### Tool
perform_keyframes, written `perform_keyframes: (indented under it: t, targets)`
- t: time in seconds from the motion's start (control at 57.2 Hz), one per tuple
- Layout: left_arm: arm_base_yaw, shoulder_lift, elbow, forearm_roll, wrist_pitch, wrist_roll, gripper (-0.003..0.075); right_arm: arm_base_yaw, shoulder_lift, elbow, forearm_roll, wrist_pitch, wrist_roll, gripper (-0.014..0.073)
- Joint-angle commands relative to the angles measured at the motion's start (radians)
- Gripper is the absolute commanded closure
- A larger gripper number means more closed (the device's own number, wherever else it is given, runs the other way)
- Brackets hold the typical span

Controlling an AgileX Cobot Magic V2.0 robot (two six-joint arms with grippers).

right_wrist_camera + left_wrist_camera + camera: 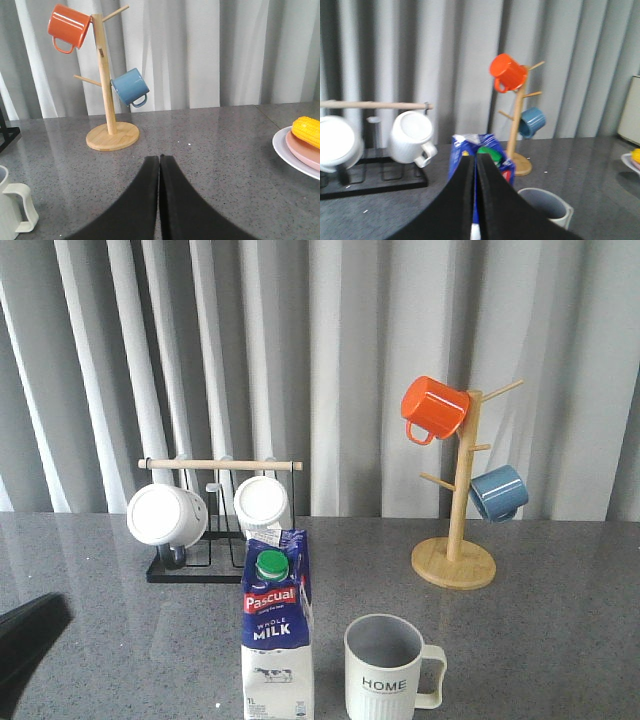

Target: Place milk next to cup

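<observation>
The milk (278,640), a white and dark-blue carton with a green cap and red "Pascual" label, stands upright at the front middle of the table. The cup (385,670), off-white and ribbed with "HOME" lettering, stands just to its right, with a small gap between them. My left gripper (474,156) is shut and empty; the milk (462,146) and the cup (546,207) lie beyond it. A dark part of the left arm (25,645) shows at the front left. My right gripper (159,157) is shut and empty above bare table, with the cup's handle (21,207) off to its side.
A black rack with a wooden bar (220,465) holds two plain white mugs (167,515) behind the milk. A wooden mug tree (455,560) at the back right carries an orange mug (435,407) and a blue mug (498,492). A plate (287,150) with corn (307,131) sits far right.
</observation>
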Motion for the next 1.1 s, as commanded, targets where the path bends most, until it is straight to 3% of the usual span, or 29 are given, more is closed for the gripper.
perform_keyframes:
  t: [0.0, 0.192, 0.402, 0.664, 1.083]
  targets:
    - [0.084, -0.125, 0.091, 0.054, -0.073, -0.078, 0.0728, -0.004, 0.001, -0.028, 0.0, -0.071, -0.001, 0.0596]
    - [0.196, -0.369, 0.303, 0.223, -0.073, -0.163, 0.0728, -0.004, 0.001, -0.028, 0.0, -0.071, -0.001, 0.0596]
    - [0.322, -0.636, 0.498, 0.237, -0.031, -0.163, 0.0728, -0.004, 0.001, -0.028, 0.0, -0.071, -0.001, 0.0596]
    - [0.435, -0.82, 0.51, 0.399, 0.228, -0.265, 0.0727, -0.004, 0.001, -0.028, 0.0, -0.071, -0.001, 0.0596]
    - [0.591, -0.823, 0.513, 0.416, 0.247, -0.266, 0.0727, -0.004, 0.001, -0.028, 0.0, -0.07, -0.001, 0.0596]
